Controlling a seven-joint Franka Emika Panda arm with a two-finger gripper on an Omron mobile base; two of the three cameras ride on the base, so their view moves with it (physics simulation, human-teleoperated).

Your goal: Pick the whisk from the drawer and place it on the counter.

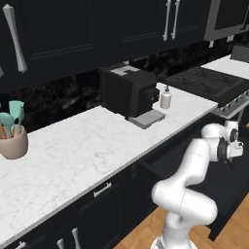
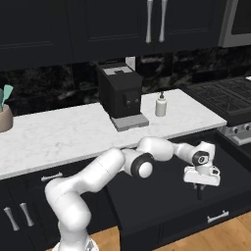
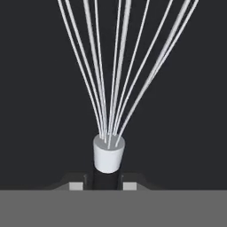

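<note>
Down in the open drawer (image 2: 230, 169), below the tabletop's (image 2: 73, 132) front edge, my tool (image 2: 199, 188) is clamped on the whisk's (image 3: 107, 155) black handle. Grasp done; lifting and placing on the tabletop remain.

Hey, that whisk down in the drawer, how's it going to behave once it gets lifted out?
Probably light: the whisk is thin silver wires on a slim black handle. The wires look springy, so the head may wobble. Held at the handle by the hand, the round shaft might twist or slip.
</note>
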